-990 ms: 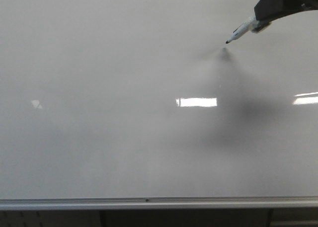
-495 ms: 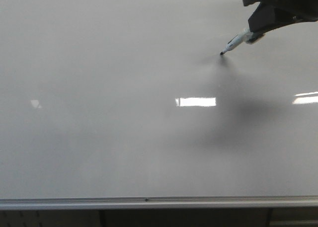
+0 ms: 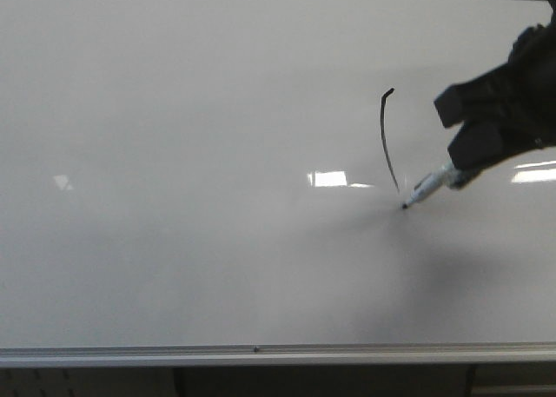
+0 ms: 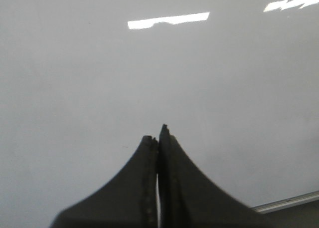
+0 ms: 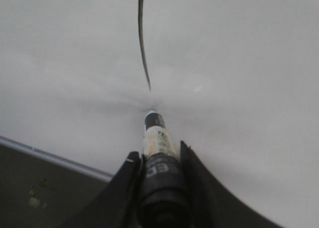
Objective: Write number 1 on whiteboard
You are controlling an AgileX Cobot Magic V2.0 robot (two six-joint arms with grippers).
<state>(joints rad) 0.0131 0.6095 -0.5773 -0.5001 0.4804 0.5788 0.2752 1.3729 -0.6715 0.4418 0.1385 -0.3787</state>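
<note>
The whiteboard (image 3: 174,241) fills the front view, pale grey and glossy. On it stands the number 1 (image 3: 386,141), a thin curved black stroke with a small hook at its top; the right wrist view shows its tapering lower part (image 5: 142,43). My right gripper (image 3: 473,128) is shut on a marker (image 3: 430,188) whose black tip (image 3: 405,206) sits just below and right of the stroke's end, close to the board. From the wrist the marker (image 5: 157,138) shows between the fingers. My left gripper (image 4: 158,135) is shut with nothing in it, over bare board (image 4: 75,63).
A silver rail (image 3: 261,355) runs along the board's lower edge, with a dark area below it. Bright rectangular light reflections (image 3: 328,179) lie on the board near the stroke and at the right edge (image 3: 534,173).
My right gripper moved down and slightly right with the marker, from the stroke's top to below its end. The black stroke appeared on the board in that time.
</note>
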